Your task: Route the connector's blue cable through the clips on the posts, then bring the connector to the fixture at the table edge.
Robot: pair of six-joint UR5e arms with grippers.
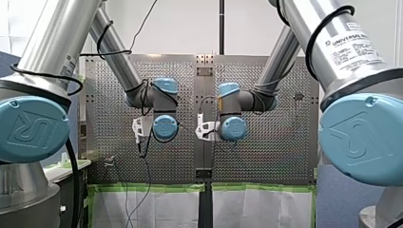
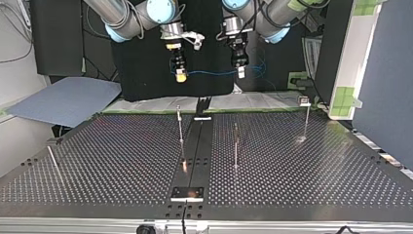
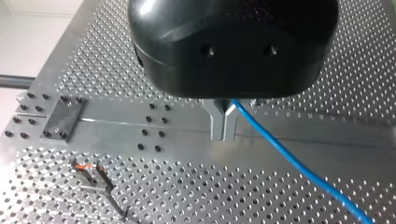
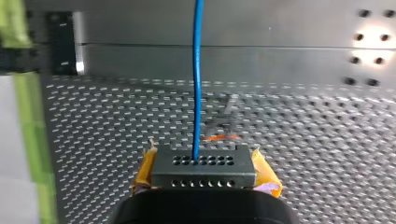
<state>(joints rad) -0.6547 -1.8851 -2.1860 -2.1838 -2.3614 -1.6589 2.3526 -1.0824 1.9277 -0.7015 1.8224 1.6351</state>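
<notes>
My right gripper (image 2: 180, 74) clenches the connector (image 4: 204, 169) between yellow pads. My left gripper (image 3: 224, 134) pinches its blue cable (image 3: 289, 163) above the table (image 2: 122, 161).

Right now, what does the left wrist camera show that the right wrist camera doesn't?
Only the left wrist view shows my left arm's metal jaws shut on the blue cable. Only the right wrist view shows the connector at the cable's end, clamped in my right arm's yellow-padded jaws, and green tape. Both show the cable, the perforated table, and a post with an orange bit, blurred in the right one.
</notes>
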